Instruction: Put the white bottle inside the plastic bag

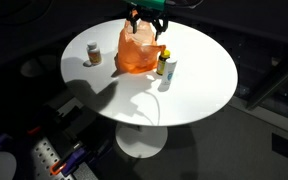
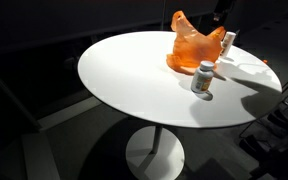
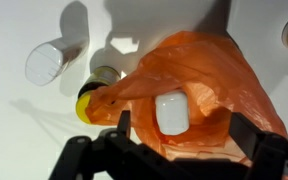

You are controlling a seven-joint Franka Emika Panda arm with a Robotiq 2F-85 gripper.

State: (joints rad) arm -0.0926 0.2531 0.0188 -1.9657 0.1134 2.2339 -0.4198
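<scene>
The orange plastic bag [image 1: 134,52] stands crumpled on the round white table, and it shows in both exterior views [image 2: 194,50]. In the wrist view the bag [image 3: 219,75] is open towards me. The white bottle [image 3: 171,112] lies inside its mouth, seen end-on. My gripper [image 3: 184,135] hangs right above the bag with its fingers wide apart on either side of the bottle, not touching it. In an exterior view the gripper [image 1: 147,22] sits just above the bag's handles, and the white bottle is hidden by the bag.
A brown bottle with a white cap [image 1: 93,52] stands apart from the bag [image 2: 202,78] [image 3: 49,62]. A dark bottle with a yellow cap [image 1: 167,67] stands close against the bag [image 2: 229,42] [image 3: 92,100]. The table [image 1: 199,70] is small and round.
</scene>
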